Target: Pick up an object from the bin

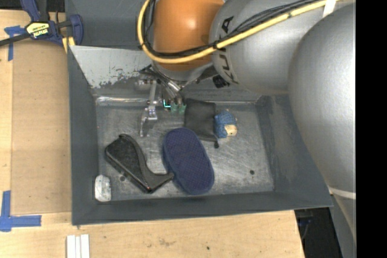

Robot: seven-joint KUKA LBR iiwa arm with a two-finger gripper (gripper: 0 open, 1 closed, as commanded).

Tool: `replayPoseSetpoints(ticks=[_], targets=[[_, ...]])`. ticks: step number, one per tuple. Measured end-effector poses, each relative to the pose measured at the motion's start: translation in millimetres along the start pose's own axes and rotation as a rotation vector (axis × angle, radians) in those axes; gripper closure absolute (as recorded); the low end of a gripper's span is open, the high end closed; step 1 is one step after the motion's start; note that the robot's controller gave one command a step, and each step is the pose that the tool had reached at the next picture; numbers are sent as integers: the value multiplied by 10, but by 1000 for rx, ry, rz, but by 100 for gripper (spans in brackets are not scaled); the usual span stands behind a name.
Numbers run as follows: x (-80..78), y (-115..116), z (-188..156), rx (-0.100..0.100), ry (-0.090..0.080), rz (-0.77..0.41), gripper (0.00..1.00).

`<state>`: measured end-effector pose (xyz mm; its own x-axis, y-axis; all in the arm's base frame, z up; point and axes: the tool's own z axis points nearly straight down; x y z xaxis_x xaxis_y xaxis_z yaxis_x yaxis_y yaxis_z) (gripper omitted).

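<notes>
In the camera view, the claw (158, 113) hangs low over the bin (81, 148) floor near the far wall. A black square pad (199, 119) lies just beside it toward the right wall. A black angled piece (134, 161) and a dark blue oval (188, 161) lie by the near wall. Whether the claw is spread or clenched, I cannot tell.

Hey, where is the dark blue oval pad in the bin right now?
In the camera view the dark blue oval pad lies by the bin's lower wall, right of the black angled piece.
</notes>
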<state>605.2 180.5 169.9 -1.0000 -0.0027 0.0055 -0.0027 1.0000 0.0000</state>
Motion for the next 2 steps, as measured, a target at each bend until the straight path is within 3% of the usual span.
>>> replayPoseSetpoints(ticks=[1, 2], targets=[[123, -956, 171, 4, -5, -138, 0], [498, -1332, 664, 2, -5, -351, 0]])
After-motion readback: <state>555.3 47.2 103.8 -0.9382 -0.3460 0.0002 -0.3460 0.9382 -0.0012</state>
